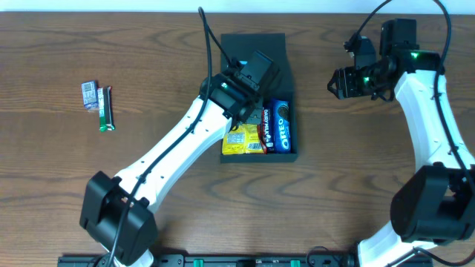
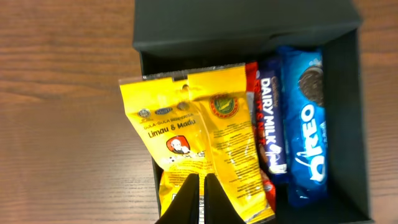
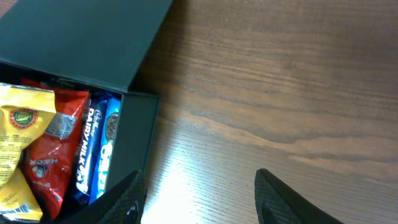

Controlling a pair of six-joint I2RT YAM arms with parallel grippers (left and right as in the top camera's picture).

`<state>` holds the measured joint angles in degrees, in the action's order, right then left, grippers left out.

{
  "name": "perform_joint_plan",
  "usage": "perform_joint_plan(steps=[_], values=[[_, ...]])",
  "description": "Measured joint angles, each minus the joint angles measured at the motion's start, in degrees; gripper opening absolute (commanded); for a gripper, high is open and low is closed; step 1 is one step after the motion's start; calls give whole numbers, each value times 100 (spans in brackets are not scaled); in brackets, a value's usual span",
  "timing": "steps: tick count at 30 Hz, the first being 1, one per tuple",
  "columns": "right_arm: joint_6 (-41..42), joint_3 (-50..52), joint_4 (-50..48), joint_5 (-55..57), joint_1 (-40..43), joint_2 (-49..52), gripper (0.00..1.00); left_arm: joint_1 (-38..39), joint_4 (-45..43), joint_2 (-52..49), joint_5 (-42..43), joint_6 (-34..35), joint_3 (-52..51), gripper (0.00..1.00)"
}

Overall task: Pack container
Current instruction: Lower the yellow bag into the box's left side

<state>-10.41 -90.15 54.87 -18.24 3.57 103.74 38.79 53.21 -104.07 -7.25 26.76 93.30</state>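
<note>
the left gripper [image 2: 200,202] has its fingers pressed almost together, empty above a yellow packet [image 2: 193,130] in the left side of the open container [image 2: 249,25]. its white arm slants up from the near-left base. the right gripper [image 3: 199,199] is spread wide and empty over the table [image 3: 280,93], just right of the container, which sits far-centre holding an oreo roll [image 2: 305,124].

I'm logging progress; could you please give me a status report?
Left gripper shut, empty, above yellow packet in container. Right gripper open, empty. Two small packets outside, far left.
</note>
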Motion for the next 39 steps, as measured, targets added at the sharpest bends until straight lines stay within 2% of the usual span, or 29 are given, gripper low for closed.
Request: perform_joint_plan(steps=[16,29,34,39], values=[[0,0,9,0,0,0,57,-48,-1401,-109,411,26,-1886,6],[0,0,15,-2,0,0,56,-48,-1320,-107,348,-31,-1790,6],[0,0,35,0,0,0,56,-50,-1373,-13,-308,-120,-1261,6],[0,0,37,0,0,0,56,-98,-1519,0,-667,-133,-1161,6]])
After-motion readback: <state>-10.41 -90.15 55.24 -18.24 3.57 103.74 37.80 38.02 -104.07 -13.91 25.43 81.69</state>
